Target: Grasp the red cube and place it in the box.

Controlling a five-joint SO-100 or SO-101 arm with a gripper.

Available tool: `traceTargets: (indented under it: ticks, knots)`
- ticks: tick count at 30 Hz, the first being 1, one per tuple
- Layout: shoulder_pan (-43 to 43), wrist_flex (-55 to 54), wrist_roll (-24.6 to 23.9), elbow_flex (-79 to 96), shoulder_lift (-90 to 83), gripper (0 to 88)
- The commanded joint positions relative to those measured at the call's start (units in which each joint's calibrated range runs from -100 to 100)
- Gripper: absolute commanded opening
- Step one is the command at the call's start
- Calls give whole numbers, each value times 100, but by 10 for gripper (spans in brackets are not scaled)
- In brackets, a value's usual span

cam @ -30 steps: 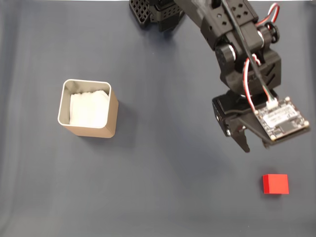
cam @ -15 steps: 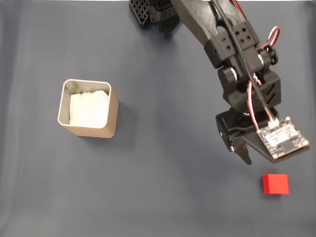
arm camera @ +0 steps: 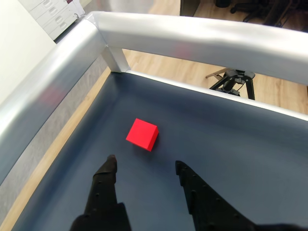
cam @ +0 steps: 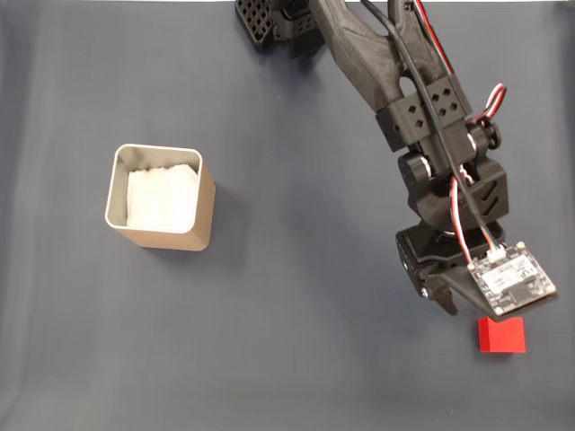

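Pincer (arm camera: 144, 166) is spread wide near the red cube (arm camera: 142, 134); cube looks light and hard; pinch two flat sides

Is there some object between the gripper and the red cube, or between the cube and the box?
Nothing visible. In the wrist view the open gripper faces the red cube across bare mat. In the fixed view only bare mat separates the cube from the box.
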Motion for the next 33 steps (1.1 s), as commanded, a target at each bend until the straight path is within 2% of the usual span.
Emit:
traceTargets:
  ticks: [1,20,33]
  knots:
    - [-21,-282,-63,-374,113,329]
    - [-63,-766,-78,-821,995,343]
    - [-120,-1095,93,-848,1489,344]
